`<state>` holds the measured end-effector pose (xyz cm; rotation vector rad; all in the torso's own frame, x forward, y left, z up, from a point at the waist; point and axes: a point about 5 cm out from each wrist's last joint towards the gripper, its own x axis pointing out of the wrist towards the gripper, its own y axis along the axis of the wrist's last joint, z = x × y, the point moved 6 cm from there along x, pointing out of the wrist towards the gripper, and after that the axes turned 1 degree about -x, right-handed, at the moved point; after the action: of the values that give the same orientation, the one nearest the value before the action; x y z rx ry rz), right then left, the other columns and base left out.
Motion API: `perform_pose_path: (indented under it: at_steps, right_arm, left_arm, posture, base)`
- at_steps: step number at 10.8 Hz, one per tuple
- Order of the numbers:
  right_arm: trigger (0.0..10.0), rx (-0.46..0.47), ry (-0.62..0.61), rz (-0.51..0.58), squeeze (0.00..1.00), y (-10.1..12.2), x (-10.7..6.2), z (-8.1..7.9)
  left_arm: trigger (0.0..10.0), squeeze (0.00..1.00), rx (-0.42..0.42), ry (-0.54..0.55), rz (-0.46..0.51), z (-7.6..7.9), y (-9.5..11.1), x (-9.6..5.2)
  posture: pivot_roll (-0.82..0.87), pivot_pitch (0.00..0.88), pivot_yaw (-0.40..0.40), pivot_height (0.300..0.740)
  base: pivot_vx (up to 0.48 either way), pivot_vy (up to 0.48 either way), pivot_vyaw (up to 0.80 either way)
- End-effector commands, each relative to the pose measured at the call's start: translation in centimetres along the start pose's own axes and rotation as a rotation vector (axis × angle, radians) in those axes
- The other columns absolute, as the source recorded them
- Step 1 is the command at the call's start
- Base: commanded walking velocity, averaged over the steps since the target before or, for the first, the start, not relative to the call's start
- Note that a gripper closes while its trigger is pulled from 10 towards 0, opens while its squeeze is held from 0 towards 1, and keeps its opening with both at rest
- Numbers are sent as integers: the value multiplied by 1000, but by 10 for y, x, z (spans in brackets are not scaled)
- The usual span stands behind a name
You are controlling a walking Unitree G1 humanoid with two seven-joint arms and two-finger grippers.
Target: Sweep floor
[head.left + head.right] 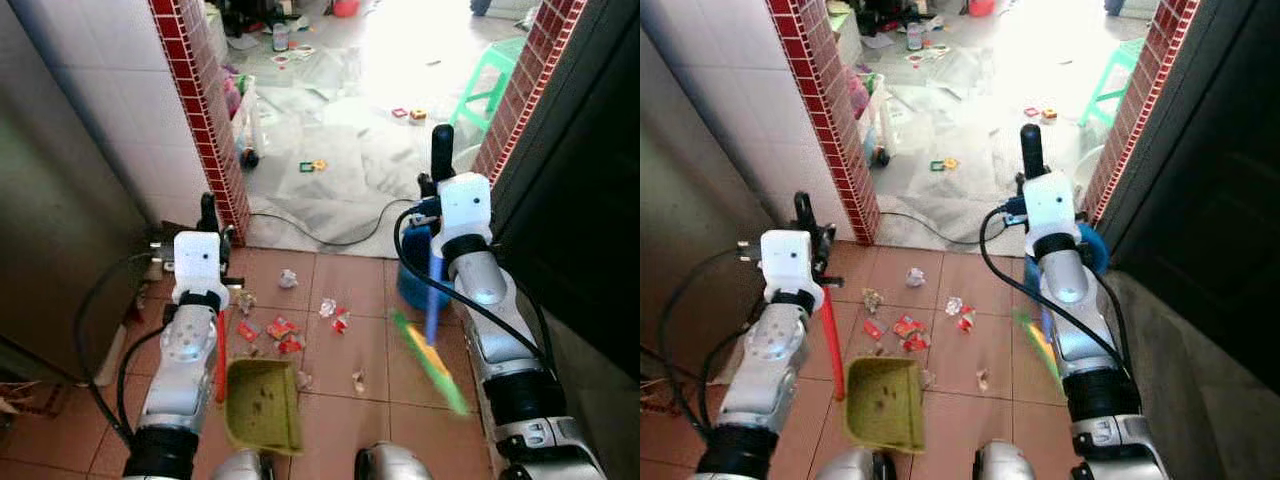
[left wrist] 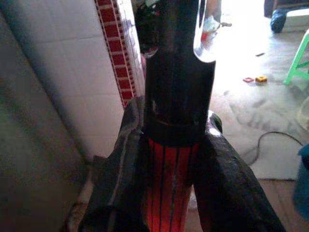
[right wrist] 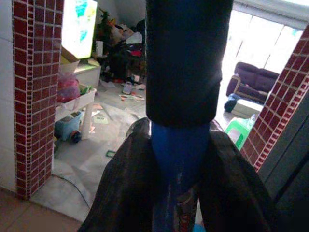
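Glaring daylight beyond doorway, dim blurred foreground

Two silver jointed arms, the left arm (image 1: 185,350) at the lower left and the right arm (image 1: 490,320) at the right, each carried a white boxy wrist block, black collars and looping black cables.

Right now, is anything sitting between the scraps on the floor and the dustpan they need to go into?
Nothing visible blocks the way. The red and white litter scraps lie on bare terracotta tiles just beyond the open mouth of the green dustpan, held by the left gripper. The black cable lies farther off, past the scraps.
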<state>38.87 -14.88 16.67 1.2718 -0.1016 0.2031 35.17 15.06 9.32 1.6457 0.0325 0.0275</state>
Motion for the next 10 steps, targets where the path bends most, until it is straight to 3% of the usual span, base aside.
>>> perform_pose_path:
  at_steps: [1,2,3,5,8,10]
  right_arm:
    - [10000,23,-14,27,0,7,3,0]
    - [10000,40,-45,4,0,1,1,2]
    - [10000,50,-54,-7,0,-1,-1,5]
    - [10000,61,-57,-11,0,-3,-1,8]
    - [10000,156,-72,-62,0,-13,1,3]
    - [10000,349,-94,-126,0,-16,9,-13]
  left_arm:
    - [10000,0,-30,0,56,4,13,6]
    - [10000,0,-32,-9,36,16,5,16]
    - [10000,0,-29,-11,53,19,10,20]
    - [10000,0,-28,-11,47,21,8,22]
    - [10000,0,-50,16,3,19,-4,23]
    - [10000,0,-102,8,-26,35,-13,28]
  posture:
    - [-136,54,27,740]
    - [-153,65,34,740]
    - [-165,65,38,740]
    - [-172,67,41,740]
    - [-156,88,39,740]
    - [-174,83,44,740]
  base:
    - [0,0,0]
    - [0,0,0]
    - [0,0,0]
    - [0,0,0]
    - [0,0,0]
    - [0,0,0]
